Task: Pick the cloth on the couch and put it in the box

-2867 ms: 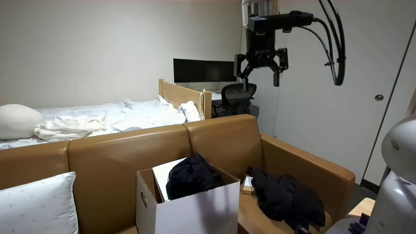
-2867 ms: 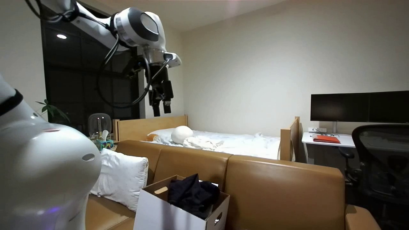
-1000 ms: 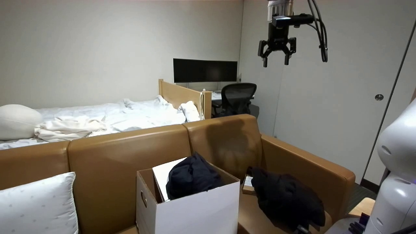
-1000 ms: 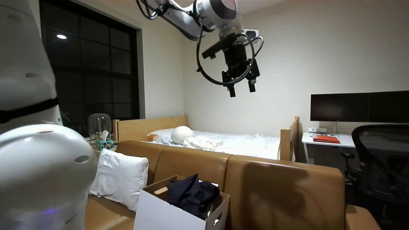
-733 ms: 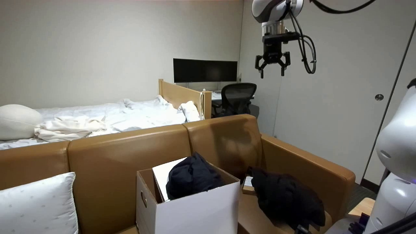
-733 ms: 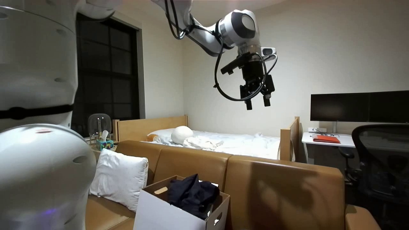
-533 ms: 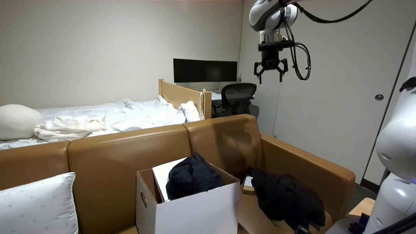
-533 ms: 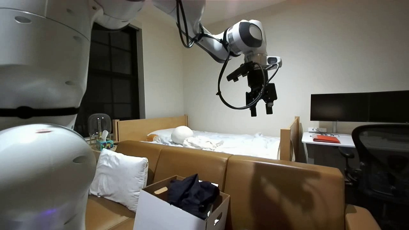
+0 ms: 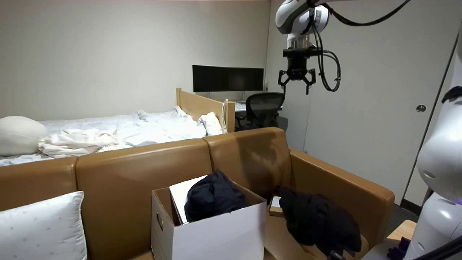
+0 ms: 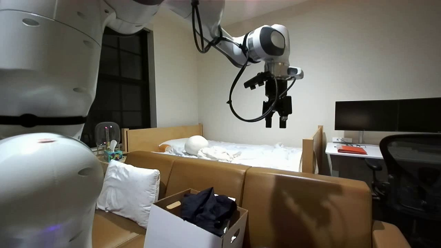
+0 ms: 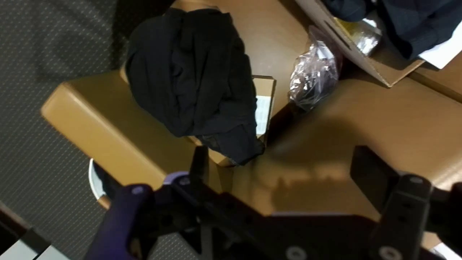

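The black cloth [image 9: 317,220] lies bunched on the couch seat by the armrest. In the wrist view the cloth [image 11: 191,76] partly covers a small carton. The white box [image 9: 220,234] stands on the couch beside it and also shows in an exterior view [image 10: 186,227]. A dark cloth [image 9: 213,198] and a white panel are inside the box. My gripper [image 9: 296,91] hangs high above the couch, open and empty, in both exterior views [image 10: 275,126]. In the wrist view its fingers [image 11: 280,155] are wide apart, with the cloth beyond the left finger, not touched.
The couch backrest [image 9: 144,173] and armrest [image 9: 339,177] border the cloth. The small carton [image 11: 264,86] and a clear plastic-wrapped item [image 11: 314,74] lie between cloth and box. A white pillow [image 9: 43,227] leans on the couch. A bed stands behind.
My gripper has swung away from above the box toward the armrest end of the couch, then come down somewhat. It stays open. The cloths and box have not moved.
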You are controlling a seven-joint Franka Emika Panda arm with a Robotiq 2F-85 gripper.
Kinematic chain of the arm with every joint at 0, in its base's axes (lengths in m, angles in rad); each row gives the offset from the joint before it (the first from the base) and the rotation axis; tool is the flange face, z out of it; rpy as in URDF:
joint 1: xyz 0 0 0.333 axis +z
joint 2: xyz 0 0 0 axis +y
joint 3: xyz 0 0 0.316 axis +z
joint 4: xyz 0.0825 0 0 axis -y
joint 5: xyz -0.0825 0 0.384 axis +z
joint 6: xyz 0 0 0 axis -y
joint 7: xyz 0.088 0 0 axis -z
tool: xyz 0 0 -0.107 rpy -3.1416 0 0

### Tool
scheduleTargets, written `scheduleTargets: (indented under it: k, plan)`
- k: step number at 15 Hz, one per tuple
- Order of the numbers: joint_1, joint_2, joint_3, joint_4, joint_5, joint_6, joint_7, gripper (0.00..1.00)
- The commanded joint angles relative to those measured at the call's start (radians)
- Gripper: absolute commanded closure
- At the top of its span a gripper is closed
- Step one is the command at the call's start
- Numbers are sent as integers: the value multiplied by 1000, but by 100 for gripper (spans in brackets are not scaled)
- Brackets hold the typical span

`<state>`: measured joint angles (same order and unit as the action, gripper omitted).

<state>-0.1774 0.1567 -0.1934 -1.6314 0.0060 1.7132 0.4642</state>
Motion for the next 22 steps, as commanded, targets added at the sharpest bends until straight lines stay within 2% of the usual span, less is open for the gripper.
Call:
scheduleTargets:
  k: [1,4,6,8,9,11,15,19,22]
  plan:
    - [-38,71,-14,-74,196,167,-2,0]
    - [-75,206,-35,-82,305,423,-26,0]
    - [-98,328,-52,-11,300,506,-8,0]
    - [-90,437,-99,54,190,442,76,0]
    - [-93,347,-72,-28,237,482,13,0]
    - [-98,399,-78,-7,231,488,18,0]
    - [-81,378,-77,-23,226,504,31,0]
    - [-61,514,-108,-55,196,514,155,0]
    - [-91,632,-68,-99,279,626,156,0]
